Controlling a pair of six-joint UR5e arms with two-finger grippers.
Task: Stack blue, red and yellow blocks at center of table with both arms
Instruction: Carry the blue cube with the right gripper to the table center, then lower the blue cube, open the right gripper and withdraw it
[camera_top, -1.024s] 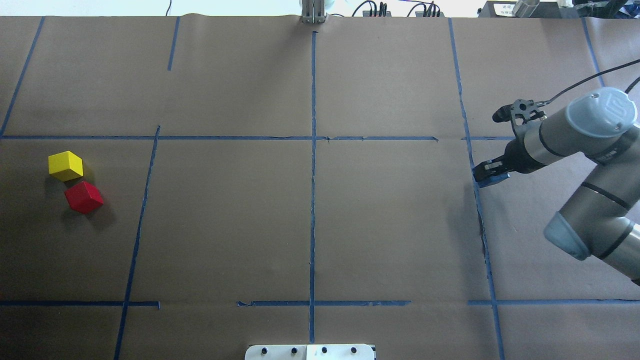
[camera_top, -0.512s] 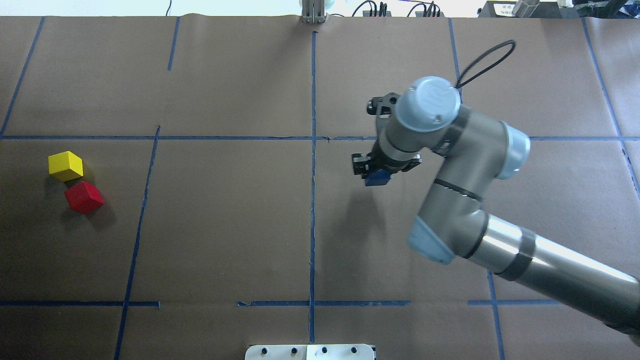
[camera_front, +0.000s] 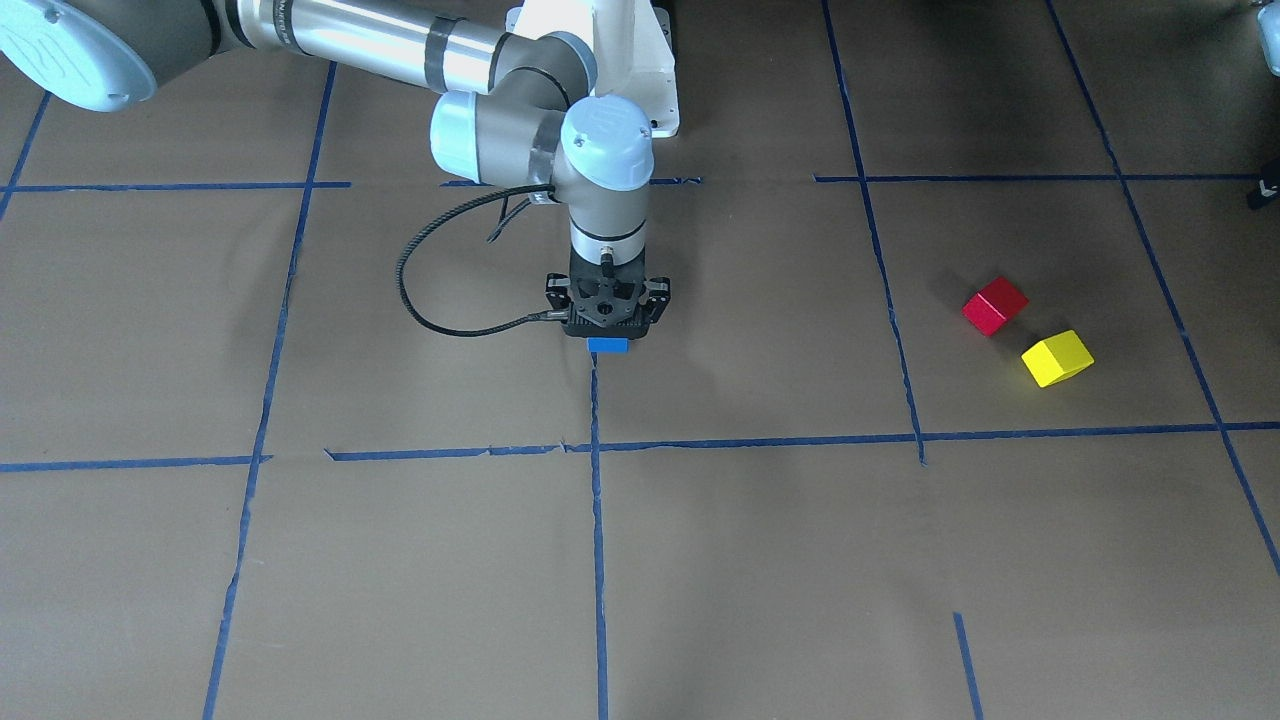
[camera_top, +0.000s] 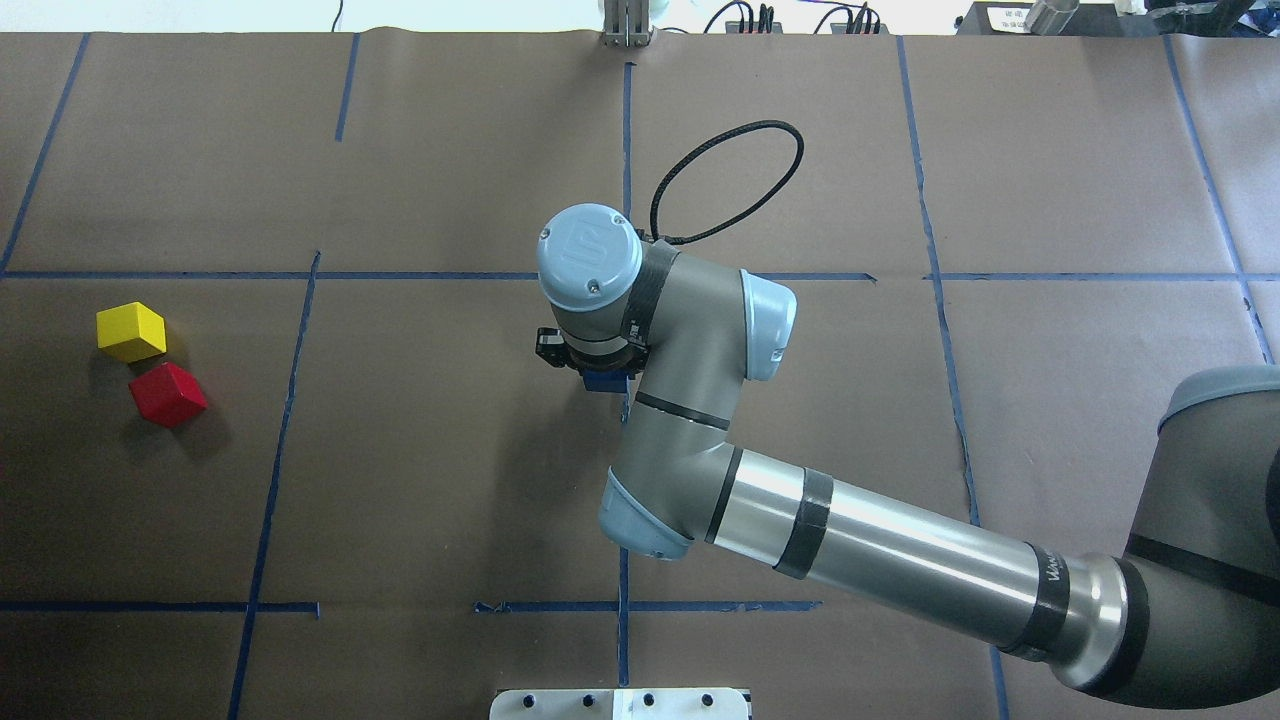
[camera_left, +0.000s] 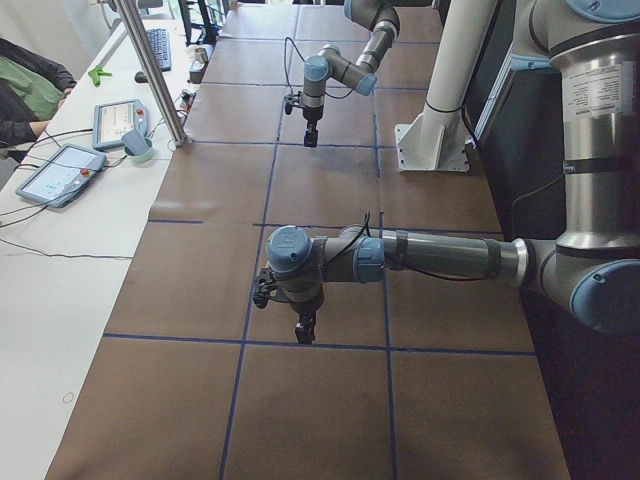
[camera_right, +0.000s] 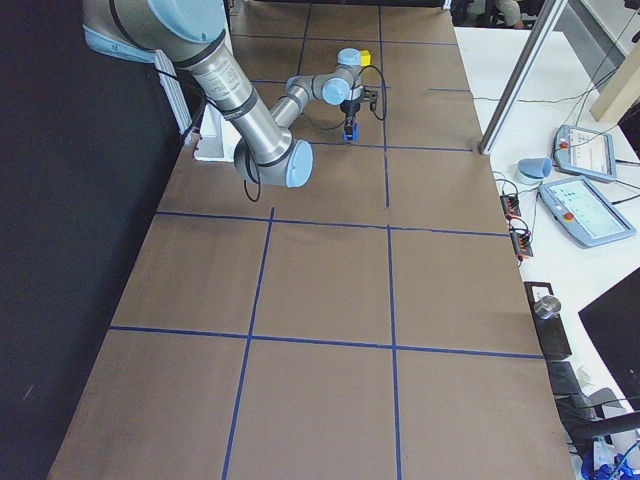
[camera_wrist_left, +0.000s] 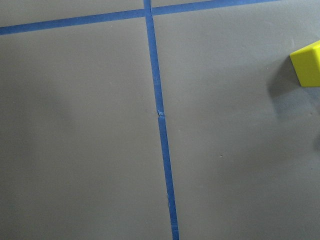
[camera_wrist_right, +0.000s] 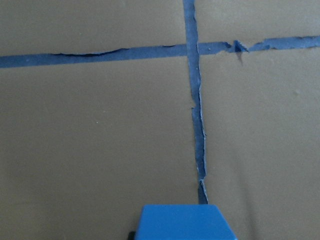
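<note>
My right gripper (camera_front: 607, 335) hangs at the table's middle, shut on the blue block (camera_front: 607, 345), right by the centre tape line. From overhead the wrist covers most of the gripper, and the blue block (camera_top: 606, 381) peeks out beneath it. The right wrist view has the blue block (camera_wrist_right: 182, 222) at its bottom edge, low over the table (camera_top: 450, 450); I cannot tell if it touches. The red block (camera_top: 167, 394) and yellow block (camera_top: 130, 331) lie side by side far on the robot's left. The left gripper (camera_left: 303, 330) shows only in the exterior left view; its state is unclear.
The white pedestal base (camera_front: 620, 60) stands at the robot's edge of the table. A side bench with tablets (camera_left: 60, 170) and a metal post (camera_left: 150, 70) runs along the far side, and a person's sleeve (camera_left: 30, 90) rests there. The yellow block (camera_wrist_left: 307, 64) touches the left wrist view's right edge.
My right arm has swept from the table's right side to the centre, carrying the blue block. The red and yellow blocks have stayed put.
</note>
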